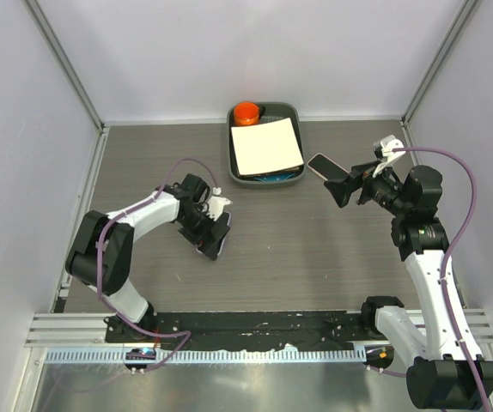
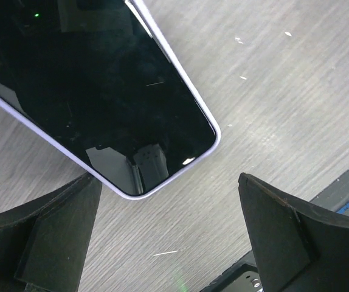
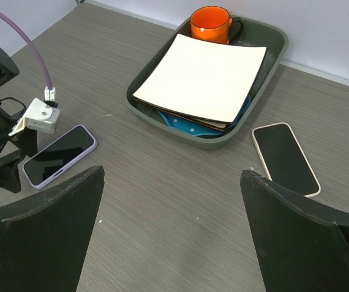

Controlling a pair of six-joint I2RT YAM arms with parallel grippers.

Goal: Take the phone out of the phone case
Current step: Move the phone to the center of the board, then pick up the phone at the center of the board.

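The left fingers [image 2: 41, 243] gape open over one end of the phone [image 2: 101, 79], which lies flat on the surface [image 2: 284, 91] in its lilac case [image 2: 217, 137]. The right fingers [image 3: 34, 231], also open, hang well apart. With nothing bracing the case, a pinch could clamp both together or skid them. I count two phones, the second phone [image 3: 285, 159] beside one tray [image 3: 275, 42], one mug [image 3: 210, 24] and one white rectangular sheet.

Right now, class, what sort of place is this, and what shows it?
Probably a robotics test cell: a left arm and right arm mounted at the table edge, blank walls in metal framing, and staged props: a tray holding a mug, a lilac-edged phone and a pale-edged phone.
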